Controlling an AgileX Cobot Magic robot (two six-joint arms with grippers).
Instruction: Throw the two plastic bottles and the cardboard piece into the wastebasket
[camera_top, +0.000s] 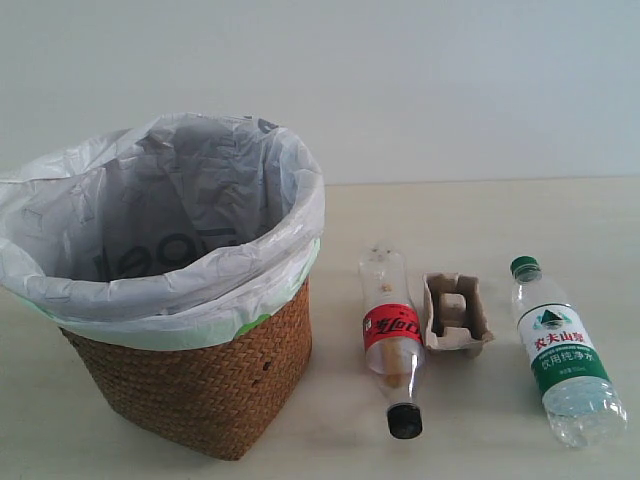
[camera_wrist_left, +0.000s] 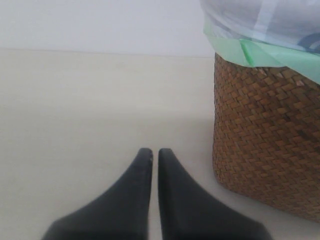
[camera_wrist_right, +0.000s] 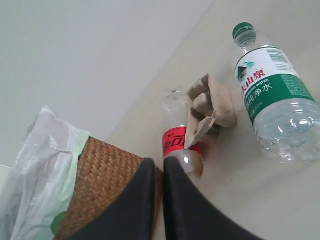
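1. Exterior view: the wicker basket (camera_top: 200, 390) stands on the left side of the pale table (camera_top: 480, 215). It's lined with a white plastic bag (camera_top: 150, 230) that folds over the rim, with a green edge showing.
2. All three bits of trash lie on the table in a row to its right. Closest to the basket is the red-label bottle (camera_top: 392, 335), on its side, black cap pointing toward the camera.
3. Next is the little cardboard tray (camera_top: 456, 312), hollow side up. It's right up against that bottle, but I can't tell if they actually touch.
4. Farthest right is the green-label bottle (camera_top: 560, 350), also lying down, green cap pointing away from the camera and a bit apart from the tray.
5. Left wrist view: the left gripper (camera_wrist_left: 155, 152) has its fingers together, just a hairline gap and nothing between them. It's over bare table, with the basket's woven wall off to one side.
6. Right wrist view: the right gripper (camera_wrist_right: 159, 162) looks the same, fingers together and empty. The red-label bottle is just past the tips, with the tray and green-label bottle beyond.
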